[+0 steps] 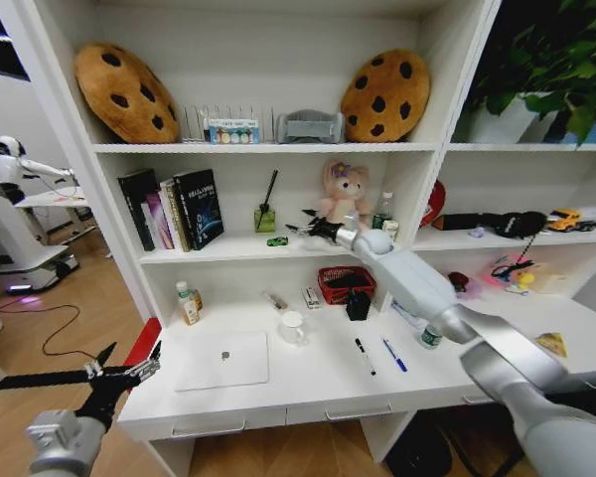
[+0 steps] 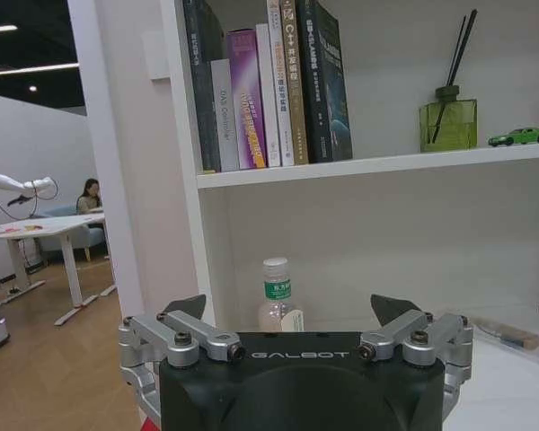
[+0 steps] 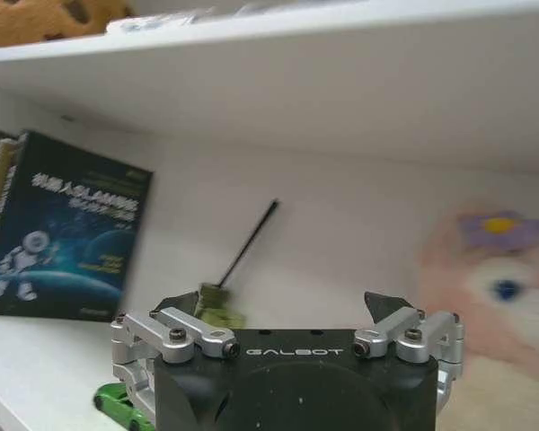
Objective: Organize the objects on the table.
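Tiny glossy green toy car (image 1: pixel 277 240) beside the gaping right pincer (image 1: pixel 305 228).

White shelving (image 1: pixel 432 149) with books (image 1: pixel 174 209) and two cookie cushions (image 1: pixel 127 91). Wood floor (image 1: pixel 70 338). Potted plant (image 1: pixel 551 60) right. Far table (image 2: pixel 31 232), dark ceiling with strip lights (image 2: pixel 27 69).

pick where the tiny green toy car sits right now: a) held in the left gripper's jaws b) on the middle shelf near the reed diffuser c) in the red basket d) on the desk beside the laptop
b: the green toy car rests on the middle shelf beside the reed diffuser, with the open right gripper reaching toward it.
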Controlling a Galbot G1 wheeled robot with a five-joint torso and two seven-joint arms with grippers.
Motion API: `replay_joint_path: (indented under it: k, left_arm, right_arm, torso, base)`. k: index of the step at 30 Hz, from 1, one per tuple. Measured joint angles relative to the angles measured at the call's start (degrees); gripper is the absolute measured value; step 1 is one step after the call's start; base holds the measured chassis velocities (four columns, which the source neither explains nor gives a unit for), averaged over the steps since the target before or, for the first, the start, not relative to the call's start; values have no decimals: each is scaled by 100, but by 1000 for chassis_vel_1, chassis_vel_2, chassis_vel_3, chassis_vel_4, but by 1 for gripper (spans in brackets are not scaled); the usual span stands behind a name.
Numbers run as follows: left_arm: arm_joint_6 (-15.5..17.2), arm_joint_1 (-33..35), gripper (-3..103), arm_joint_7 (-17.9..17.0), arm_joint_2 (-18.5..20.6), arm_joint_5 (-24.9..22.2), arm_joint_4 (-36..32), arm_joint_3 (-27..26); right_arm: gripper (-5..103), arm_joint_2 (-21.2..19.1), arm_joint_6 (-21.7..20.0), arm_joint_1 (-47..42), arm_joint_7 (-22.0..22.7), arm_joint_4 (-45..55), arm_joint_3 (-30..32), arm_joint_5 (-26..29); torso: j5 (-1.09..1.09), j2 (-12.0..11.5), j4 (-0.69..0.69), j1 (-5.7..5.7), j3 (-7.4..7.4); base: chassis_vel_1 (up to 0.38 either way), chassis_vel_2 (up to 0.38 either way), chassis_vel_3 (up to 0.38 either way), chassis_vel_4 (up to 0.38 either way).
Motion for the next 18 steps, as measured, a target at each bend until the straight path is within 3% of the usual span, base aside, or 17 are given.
replay_joint_path:
  k: [1,4,5,7,8,9,11,15,17,18]
  left_arm:
    - [0,0,100,0,0,0,0,0]
    - [-1,0,100,0,0,1,-1,0]
    - [-1,0,100,0,0,1,-1,0]
    - [0,0,100,1,0,0,0,0]
    - [0,0,100,1,0,0,0,0]
    - [0,0,100,0,0,0,0,0]
    - [-1,0,100,-1,-1,0,0,-1]
    - [0,0,100,-1,0,0,0,0]
    - [0,0,100,-1,0,0,0,-1]
    - [0,0,100,-1,0,0,0,0]
  right_arm:
    - [100,0,0,0,0,0,0,0]
    - [100,-820,-435,-954,1074,1237,837,200]
    - [100,-820,-435,-954,1074,1237,837,200]
    - [100,-1375,-689,-2259,1868,2178,1867,375]
    - [100,-1375,-689,-2259,1868,2178,1867,375]
    - [100,-1548,-705,-2866,2275,2527,2333,394]
    - [100,-1513,-697,-4183,2890,2948,3240,263]
    - [100,-1308,-655,-4924,3064,3086,3688,95]
    - [100,-940,-580,-5872,3236,3387,4270,-74]
    - [100,-791,-559,-6240,3263,3502,4454,-114]
  torso:
    - [0,0,0,0,0]
    - [-2,0,2,0,0]
    - [-2,0,2,0,0]
    - [4,1,-3,-1,-1]
    - [4,1,-3,-1,-1]
    - [0,1,-2,-1,-1]
    - [-4,2,2,-2,-1]
    - [5,0,2,-1,1]
    - [-7,1,6,0,0]
    - [-1,1,5,0,0]
  base:
    - [0,0,0,0]
    - [0,0,0,0]
    - [0,0,0,0]
    - [0,0,0,0]
    - [0,0,0,0]
    - [0,0,0,0]
    - [0,0,0,0]
    - [0,0,0,0]
    - [0,0,0,0]
    - [0,0,0,0]
